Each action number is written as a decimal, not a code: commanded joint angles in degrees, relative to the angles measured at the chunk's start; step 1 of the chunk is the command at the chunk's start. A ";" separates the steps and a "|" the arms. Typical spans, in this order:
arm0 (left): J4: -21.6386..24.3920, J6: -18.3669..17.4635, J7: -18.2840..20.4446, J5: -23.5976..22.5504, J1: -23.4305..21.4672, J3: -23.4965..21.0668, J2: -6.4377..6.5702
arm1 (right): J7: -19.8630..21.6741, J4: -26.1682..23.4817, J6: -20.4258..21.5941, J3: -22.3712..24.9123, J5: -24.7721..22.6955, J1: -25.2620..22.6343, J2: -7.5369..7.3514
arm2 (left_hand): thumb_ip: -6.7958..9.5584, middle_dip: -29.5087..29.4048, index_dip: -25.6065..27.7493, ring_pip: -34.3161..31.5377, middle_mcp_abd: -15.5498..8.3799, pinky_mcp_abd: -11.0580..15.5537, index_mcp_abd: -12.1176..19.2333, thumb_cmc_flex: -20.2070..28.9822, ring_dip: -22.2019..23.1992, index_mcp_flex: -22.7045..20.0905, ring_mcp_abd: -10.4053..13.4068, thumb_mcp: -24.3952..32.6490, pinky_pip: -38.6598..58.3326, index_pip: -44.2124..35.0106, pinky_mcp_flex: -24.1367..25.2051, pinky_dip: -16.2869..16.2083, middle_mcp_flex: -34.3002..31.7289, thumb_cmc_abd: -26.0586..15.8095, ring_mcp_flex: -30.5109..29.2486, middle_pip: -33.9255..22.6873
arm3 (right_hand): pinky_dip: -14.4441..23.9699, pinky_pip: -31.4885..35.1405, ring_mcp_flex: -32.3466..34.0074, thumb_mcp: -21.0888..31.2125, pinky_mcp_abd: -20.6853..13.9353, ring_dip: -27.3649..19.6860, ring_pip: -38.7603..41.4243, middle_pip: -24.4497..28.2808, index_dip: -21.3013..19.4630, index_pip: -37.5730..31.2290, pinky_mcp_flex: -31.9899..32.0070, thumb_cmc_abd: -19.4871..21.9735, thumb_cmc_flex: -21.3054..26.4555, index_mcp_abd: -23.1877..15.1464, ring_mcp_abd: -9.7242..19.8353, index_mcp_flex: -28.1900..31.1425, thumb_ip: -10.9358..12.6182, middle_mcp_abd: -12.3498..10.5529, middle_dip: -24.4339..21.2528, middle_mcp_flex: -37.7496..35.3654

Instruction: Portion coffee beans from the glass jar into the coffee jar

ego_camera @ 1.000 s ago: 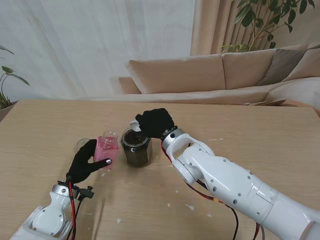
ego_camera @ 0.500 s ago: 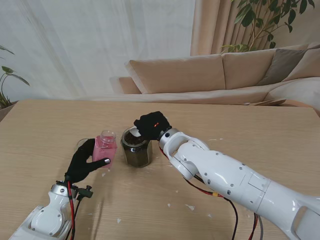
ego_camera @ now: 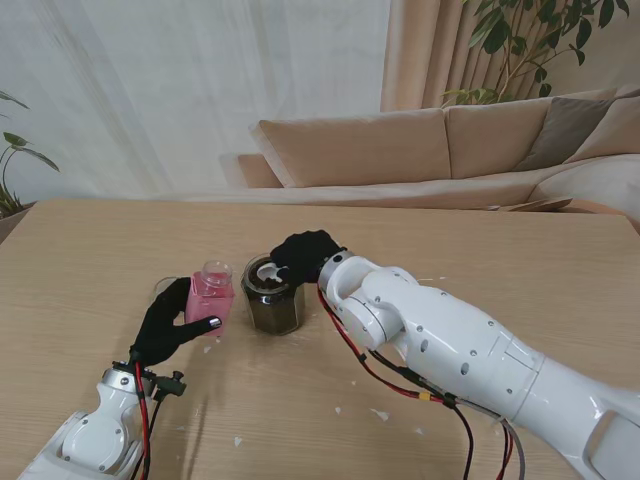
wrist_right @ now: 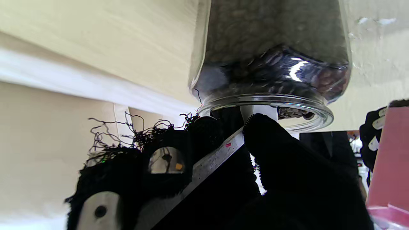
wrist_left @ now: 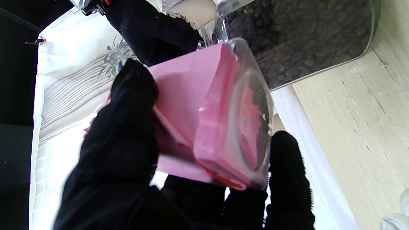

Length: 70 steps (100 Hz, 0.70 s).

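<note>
Glass jar (ego_camera: 273,298) of coffee beans upright on the bench (ego_camera: 90,270), mouth open, just beyond the right hand (ego_camera: 305,255). Right fingers (wrist_right: 274,143) pinching a scoop handle (wrist_right: 207,163), white scoop bowl (ego_camera: 268,270) inside the jar mouth. Pink coffee jar (ego_camera: 211,298) just beside it, clasped between left hand (ego_camera: 165,325) fingers (wrist_left: 127,127) and thumb, tilted.
</note>
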State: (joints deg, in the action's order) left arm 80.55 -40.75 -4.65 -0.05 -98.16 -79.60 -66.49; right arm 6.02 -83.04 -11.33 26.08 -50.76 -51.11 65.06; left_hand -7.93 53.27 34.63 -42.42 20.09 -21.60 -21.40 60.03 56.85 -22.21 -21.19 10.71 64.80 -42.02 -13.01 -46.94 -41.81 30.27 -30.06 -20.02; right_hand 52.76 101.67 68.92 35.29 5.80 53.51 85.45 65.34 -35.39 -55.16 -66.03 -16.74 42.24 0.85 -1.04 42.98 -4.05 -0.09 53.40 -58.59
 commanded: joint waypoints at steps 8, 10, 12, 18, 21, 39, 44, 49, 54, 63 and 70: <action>0.37 -0.09 0.91 -0.05 -0.31 0.05 -0.24 | 3.64 -0.89 -1.81 1.05 3.74 -0.34 0.26 | 1.60 5.38 3.67 -0.04 -8.24 0.64 10.88 13.94 1.12 -4.92 1.30 18.97 -0.15 -13.40 0.17 -0.57 -6.23 -11.00 -0.72 -10.71 | 0.81 17.19 0.52 0.62 -5.66 0.32 2.14 1.76 -0.27 -0.65 -2.11 0.53 2.71 -1.26 -0.93 1.08 0.54 -1.46 0.62 -1.35; 0.38 -0.09 0.91 -0.05 -0.31 0.05 -0.24 | 4.03 -0.94 -2.02 1.22 4.42 -0.34 0.25 | 1.62 5.38 3.67 -0.04 -8.21 0.64 10.90 13.94 1.12 -4.91 1.27 19.00 -0.15 -13.40 0.17 -0.57 -6.23 -10.99 -0.72 -10.71 | 0.82 17.22 0.53 0.62 -5.66 0.33 2.16 1.77 -0.27 -0.64 -2.12 0.53 2.70 -1.24 -0.96 1.10 0.53 -1.45 0.63 -1.36; 0.39 -0.08 0.91 -0.05 -0.32 0.05 -0.24 | 4.43 -0.97 -2.23 1.39 5.20 -0.34 0.25 | 1.62 5.37 3.67 -0.03 -8.23 0.64 10.94 13.94 1.11 -4.91 1.28 19.00 -0.15 -13.40 0.17 -0.57 -6.21 -10.99 -0.70 -10.69 | 0.82 17.23 0.54 0.64 -5.67 0.34 2.18 1.77 -0.26 -0.62 -2.15 0.57 2.71 -1.23 -0.97 1.10 0.53 -1.44 0.64 -1.36; 0.40 -0.06 0.91 -0.06 -0.33 0.04 -0.24 | 5.45 -0.96 -3.01 1.89 7.74 -0.38 0.31 | 1.62 5.39 3.69 -0.04 -8.24 0.68 10.93 13.94 1.11 -4.90 1.28 19.00 -0.14 -13.42 0.14 -0.58 -6.20 -10.99 -0.71 -10.70 | 0.84 17.35 0.52 0.69 -5.62 0.37 2.26 1.77 -0.26 -0.59 -2.18 0.46 2.76 -0.99 -1.15 1.07 0.53 -1.31 0.65 -1.36; 0.40 -0.05 0.90 -0.07 -0.33 0.05 -0.24 | 5.82 -0.93 -3.44 2.11 8.72 -0.40 0.34 | 1.61 5.38 3.69 -0.03 -8.28 0.69 10.89 13.94 1.11 -4.90 1.30 18.98 -0.14 -13.42 0.13 -0.58 -6.21 -10.97 -0.70 -10.70 | 0.84 17.41 0.54 0.74 -5.60 0.39 2.31 1.78 -0.26 -0.59 -2.21 0.40 2.81 -0.93 -1.20 1.07 0.53 -1.29 0.66 -1.33; 0.41 0.08 0.88 -0.14 -0.30 0.11 -0.25 | 6.79 -0.64 -5.61 3.53 12.85 -0.83 0.51 | 1.60 5.37 3.68 -0.02 -8.31 0.70 10.94 13.94 1.11 -4.92 1.31 18.97 -0.14 -13.41 0.13 -0.58 -6.21 -10.98 -0.71 -10.70 | 0.78 17.62 0.79 0.90 -5.47 0.41 2.45 1.88 -0.25 -0.59 -2.49 0.26 2.86 -0.73 -1.28 1.16 0.53 -1.04 0.69 -1.42; 0.41 0.12 0.86 -0.17 -0.29 0.13 -0.25 | 7.14 -0.68 -6.12 4.05 14.38 -0.98 0.56 | 1.63 5.38 3.68 -0.03 -8.30 0.70 10.90 13.94 1.12 -4.93 1.34 19.02 -0.14 -13.41 0.13 -0.59 -6.21 -10.96 -0.74 -10.70 | 0.78 17.72 0.77 0.93 -5.41 0.42 2.48 1.91 -0.26 -0.64 -2.50 0.21 2.83 -0.55 -1.37 1.28 0.51 -0.95 0.69 -1.43; 0.42 0.16 0.83 -0.20 -0.28 0.15 -0.26 | 7.55 -0.82 -6.61 4.52 15.64 -1.09 0.57 | 1.61 5.38 3.67 -0.03 -8.30 0.70 10.88 13.94 1.12 -4.92 1.32 19.01 -0.14 -13.39 0.13 -0.59 -6.23 -10.96 -0.75 -10.71 | 0.76 17.82 0.81 1.01 -5.35 0.43 2.55 1.94 -0.21 -0.59 -2.55 0.23 2.85 -0.47 -1.40 1.28 0.52 -0.91 0.69 -1.46; 0.42 0.20 0.81 -0.24 -0.26 0.18 -0.26 | 7.97 -0.99 -7.14 5.04 17.24 -1.22 0.61 | 1.62 5.38 3.68 -0.01 -8.26 0.70 10.91 13.94 1.11 -4.93 1.31 19.02 -0.14 -13.41 0.13 -0.59 -6.25 -10.98 -0.71 -10.72 | 0.74 17.88 0.79 1.06 -5.31 0.44 2.59 1.96 -0.20 -0.57 -2.57 0.16 2.86 -0.41 -1.47 1.27 0.52 -0.83 0.69 -1.46; 0.41 0.29 0.77 -0.33 -0.22 0.24 -0.27 | 8.30 -1.30 -8.09 5.83 18.97 -1.49 0.69 | 1.61 5.36 3.67 -0.01 -8.24 0.67 10.86 13.94 1.11 -4.94 1.29 19.01 -0.12 -13.39 0.10 -0.60 -6.21 -10.99 -0.71 -10.69 | 0.72 18.14 0.76 1.22 -5.08 0.47 2.74 2.00 -0.12 -0.58 -2.52 0.09 2.88 -0.12 -1.82 1.37 0.47 -0.51 0.68 -1.41; 0.43 0.37 0.77 -0.37 -0.21 0.29 -0.27 | 8.16 -1.61 -8.45 6.39 19.05 -1.79 0.66 | 1.60 5.36 3.67 -0.02 -8.20 0.65 10.88 13.94 1.12 -4.92 1.28 18.98 -0.11 -13.37 0.09 -0.61 -6.22 -11.01 -0.70 -10.69 | 0.65 18.17 0.76 1.27 -5.03 0.47 2.77 2.02 -0.09 -0.54 -2.57 0.05 2.88 -0.15 -1.87 1.30 0.45 -0.56 0.66 -1.47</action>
State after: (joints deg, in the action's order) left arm 80.57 -40.53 -4.71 -0.25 -98.15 -79.50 -66.48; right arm 13.44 -84.40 -19.35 32.23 -31.14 -52.46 65.78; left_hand -7.93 53.27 34.63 -42.42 20.09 -21.60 -21.40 60.03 56.85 -22.21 -21.19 10.71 64.80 -42.02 -13.01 -46.94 -41.81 30.27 -30.06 -20.02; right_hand 52.79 101.68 68.92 35.26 5.78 53.51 85.52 65.34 -35.26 -54.48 -66.03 -16.90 42.26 -0.07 -1.03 42.91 -4.05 0.04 53.47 -58.59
